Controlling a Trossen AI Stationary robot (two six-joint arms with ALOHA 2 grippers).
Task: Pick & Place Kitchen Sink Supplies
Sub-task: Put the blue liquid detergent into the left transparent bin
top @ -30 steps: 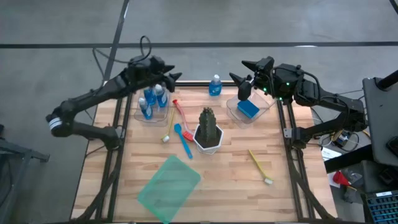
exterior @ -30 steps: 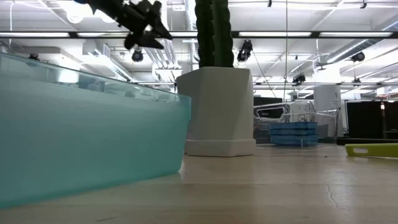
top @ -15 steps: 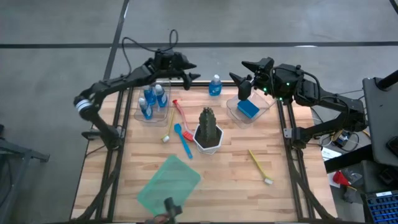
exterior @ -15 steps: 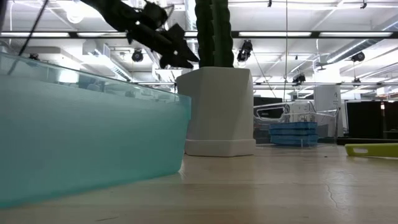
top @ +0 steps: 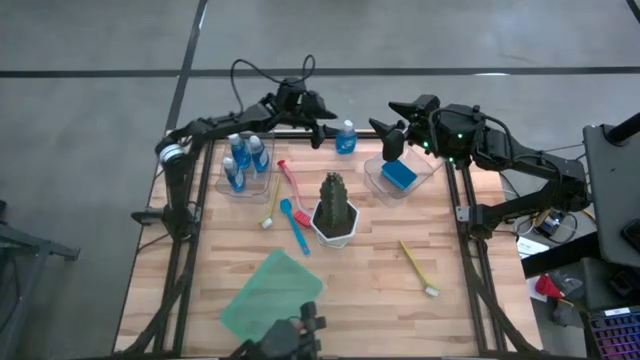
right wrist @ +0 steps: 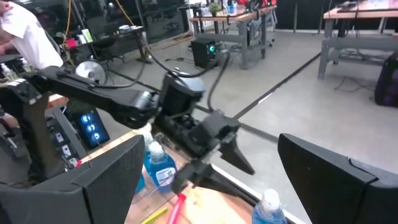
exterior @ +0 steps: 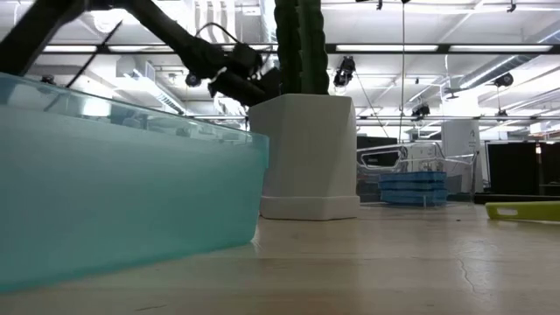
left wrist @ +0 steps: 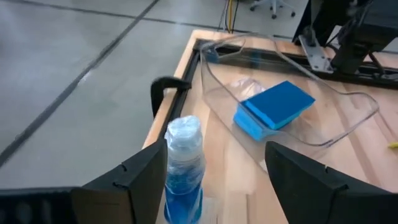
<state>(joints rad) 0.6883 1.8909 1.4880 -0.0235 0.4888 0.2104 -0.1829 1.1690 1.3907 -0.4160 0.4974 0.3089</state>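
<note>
The left pincer [top: 327, 130] is held open above the far edge of the counter [top: 380, 250], its fingers apart and nothing gripped. A lone blue bottle [top: 346, 137] with a white cap stands upright just ahead of its fingertips; in the left wrist view the same bottle [left wrist: 183, 171] is seen between the two fingers, not touched. Behind this pincer, three further blue bottles [top: 242, 160] stand in a clear tray [top: 225, 187].

The right pincer [top: 388, 128] is held open above a clear bin [top: 372, 177], empty. A blue sponge [top: 398, 175] lies inside that bin, directly below the fingers.

Red brush [top: 291, 180], blue brush [top: 296, 228] and lime brush [top: 270, 208] lie beside the potted cactus [top: 335, 208]; the yellow brush [top: 417, 268] lies well apart from both pincers.
</note>
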